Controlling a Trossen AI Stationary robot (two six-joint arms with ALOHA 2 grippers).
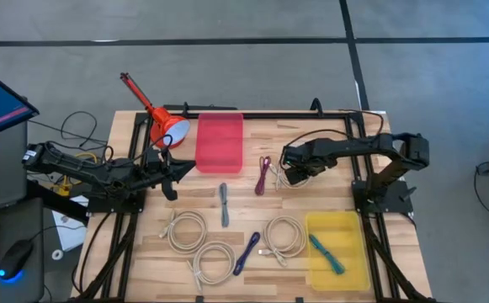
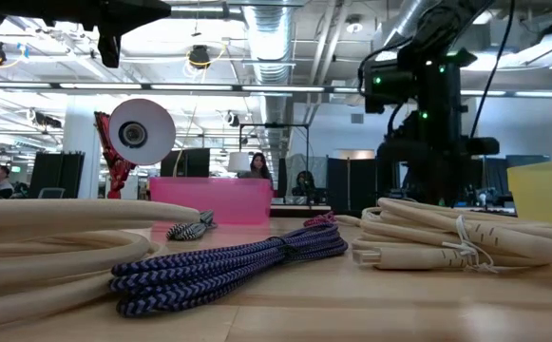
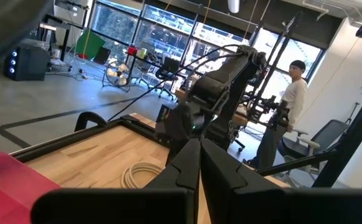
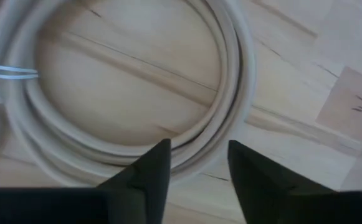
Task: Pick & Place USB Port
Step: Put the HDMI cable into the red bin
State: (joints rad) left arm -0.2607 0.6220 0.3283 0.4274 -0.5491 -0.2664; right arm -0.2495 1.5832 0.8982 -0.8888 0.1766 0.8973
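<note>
Left gripper (image 1: 179, 167) idle at the table's left edge, up off the wood, fingers pressed together with nothing between them. Red desk lamp (image 1: 156, 114) just behind it at the far-left corner. Pink bin (image 1: 220, 141) right of the lamp at the far middle; nothing's in it.

Cables on the wood, left to right: two coiled white cables (image 1: 185, 230) and (image 1: 214, 262) near-left, grey braided cable (image 1: 224, 204) in the middle, blue-purple braided cable (image 1: 247, 252) nearer, magenta cable (image 1: 263, 174) just right of the pink bin, another white coil (image 1: 284, 236) beside the yellow bin.

Right gripper (image 1: 288, 174) is down over a white cable coil (image 4: 131, 81) right of the magenta cable. Wrist view: fingers (image 4: 151, 169) spread apart, straddling the coil's strands just above the wood, not clamped on them.

Yellow bin (image 1: 358, 268) near-right, teal cable (image 1: 326, 253) already inside it.
</note>
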